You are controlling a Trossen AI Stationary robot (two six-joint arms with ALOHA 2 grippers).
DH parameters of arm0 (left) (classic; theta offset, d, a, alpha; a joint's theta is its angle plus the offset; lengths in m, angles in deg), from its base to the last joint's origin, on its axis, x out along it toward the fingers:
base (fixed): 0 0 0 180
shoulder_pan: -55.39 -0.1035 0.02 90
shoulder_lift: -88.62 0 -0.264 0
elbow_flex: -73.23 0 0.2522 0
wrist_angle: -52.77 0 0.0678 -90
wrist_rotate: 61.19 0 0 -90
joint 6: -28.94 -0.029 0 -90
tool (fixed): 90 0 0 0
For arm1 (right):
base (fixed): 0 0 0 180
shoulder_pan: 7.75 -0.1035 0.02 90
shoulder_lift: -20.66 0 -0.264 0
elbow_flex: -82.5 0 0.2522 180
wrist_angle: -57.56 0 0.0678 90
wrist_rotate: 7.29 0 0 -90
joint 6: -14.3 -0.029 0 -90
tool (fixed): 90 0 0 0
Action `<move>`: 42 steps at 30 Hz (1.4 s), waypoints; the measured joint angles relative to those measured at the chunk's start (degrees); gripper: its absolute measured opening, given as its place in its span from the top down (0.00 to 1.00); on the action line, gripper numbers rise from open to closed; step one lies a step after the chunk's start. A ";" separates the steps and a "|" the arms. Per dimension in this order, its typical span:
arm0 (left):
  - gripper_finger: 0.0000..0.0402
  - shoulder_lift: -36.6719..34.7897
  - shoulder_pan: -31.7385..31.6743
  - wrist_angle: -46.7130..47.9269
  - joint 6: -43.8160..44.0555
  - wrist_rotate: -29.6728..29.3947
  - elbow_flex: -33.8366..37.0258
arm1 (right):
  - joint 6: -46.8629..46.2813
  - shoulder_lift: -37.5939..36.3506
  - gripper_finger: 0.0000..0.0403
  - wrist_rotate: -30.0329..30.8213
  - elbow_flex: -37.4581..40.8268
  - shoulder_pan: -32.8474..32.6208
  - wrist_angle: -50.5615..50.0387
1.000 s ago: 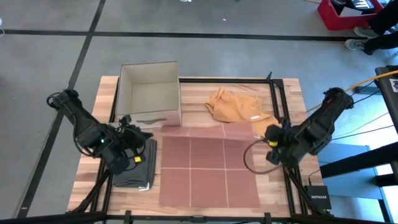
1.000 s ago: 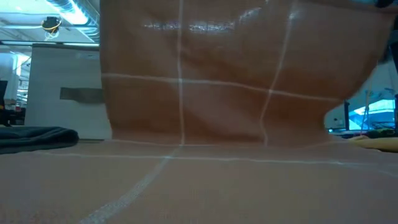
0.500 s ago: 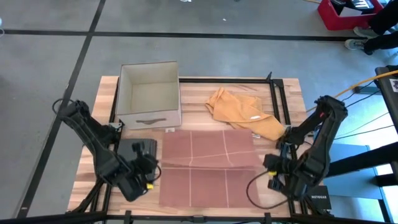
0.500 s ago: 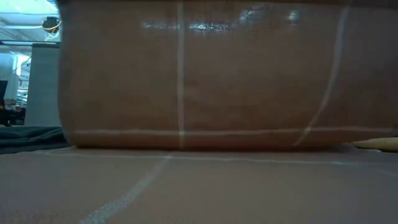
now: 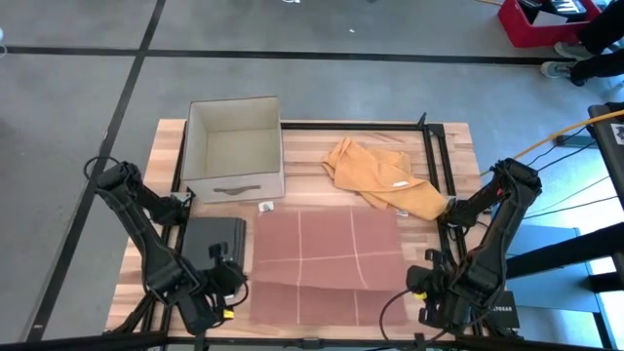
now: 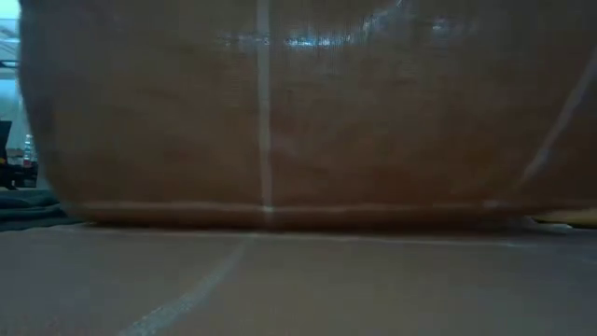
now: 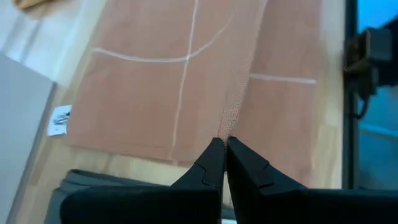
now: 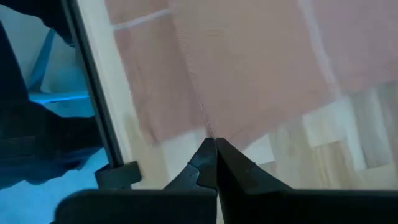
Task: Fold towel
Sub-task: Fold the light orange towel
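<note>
High view shows us the towel [image 5: 327, 263], reddish-brown with pale grid lines, spread on the tabletop [image 5: 429, 146] between the two pincers, its far part being folded over toward the near side so that its raised edge runs from one pincer to the other. We see the left pincer [image 5: 237, 284] pinched together on the towel's left edge; in its wrist view the fingertips [image 7: 214, 152] meet on a ridge of cloth. We see the right pincer [image 5: 414, 286] likewise clamped on the right edge, its tips closed on the cloth in the right wrist view. Just beside the left pincer, on the side away from the towel, lies a dark folded cloth [image 5: 213, 239]. Beyond the towel, farther from both pincers, an orange cloth [image 5: 375, 175] lies crumpled and a grey box [image 5: 234, 146] stands open.
</note>
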 joint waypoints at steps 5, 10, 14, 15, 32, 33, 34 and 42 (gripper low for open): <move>1.00 -0.80 0.19 -0.35 1.09 1.90 -0.02 | -0.02 0.01 1.00 0.12 0.00 0.02 0.33; 1.00 0.57 0.57 -0.30 1.44 2.69 -0.02 | 0.55 0.38 1.00 -0.30 0.92 0.02 2.92; 1.00 2.40 0.53 -0.96 1.81 4.00 -0.02 | 0.67 0.38 1.00 -2.01 4.41 0.00 8.49; 1.00 2.89 0.53 -1.65 1.77 4.35 -0.02 | 0.66 0.39 1.00 -2.28 5.42 0.00 9.67; 0.83 9.82 0.86 -5.84 5.46 16.02 -0.02 | -5.56 0.42 0.71 -9.89 10.67 0.02 21.64; 0.79 9.69 0.86 -5.86 5.40 17.56 -0.02 | -5.60 0.42 0.67 -11.23 10.67 0.02 21.64; 0.76 9.45 0.86 -5.86 5.37 18.50 -0.02 | -5.57 0.42 0.63 -12.74 10.67 0.04 21.60; 0.65 7.08 -0.35 -9.44 2.82 19.76 -1.64 | -4.24 0.36 0.48 -15.66 10.21 1.33 19.95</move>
